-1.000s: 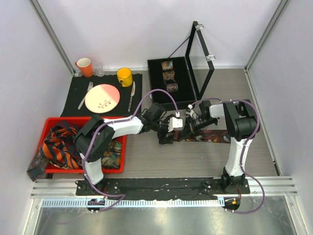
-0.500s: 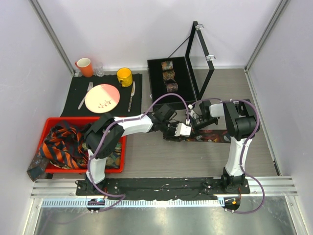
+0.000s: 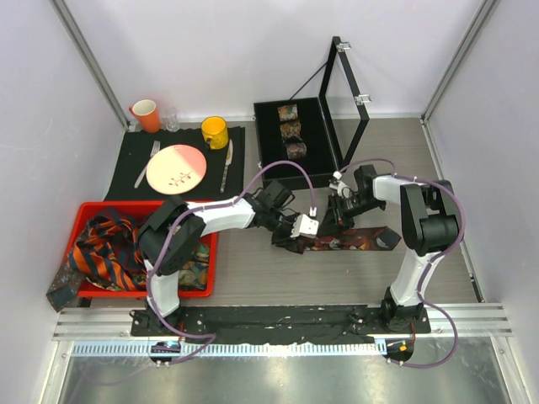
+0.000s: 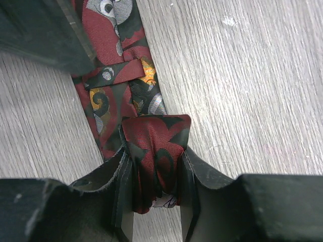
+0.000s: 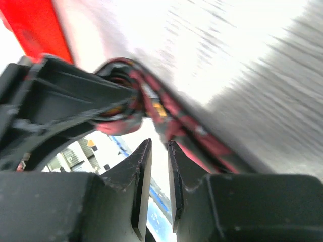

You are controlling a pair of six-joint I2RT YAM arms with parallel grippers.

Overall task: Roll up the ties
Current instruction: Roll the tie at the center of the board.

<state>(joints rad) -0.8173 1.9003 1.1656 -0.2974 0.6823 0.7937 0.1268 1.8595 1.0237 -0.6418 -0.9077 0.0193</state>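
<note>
Though wide before, left jaws now clamp tie roll (image 4: pixel 156 148); right jaws parted.

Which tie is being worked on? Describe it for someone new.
On the grey wooden table, right of the red plastic bin, lies a dark red patterned necktie. It is stretched flat, and only it has an end coiled in the left gripper.

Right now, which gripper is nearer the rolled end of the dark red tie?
Left. The left gripper clamps the rolled end in its jaws; the right gripper hangs close beside it, by the flat stretch of tie, jaws slightly apart, empty.
</note>
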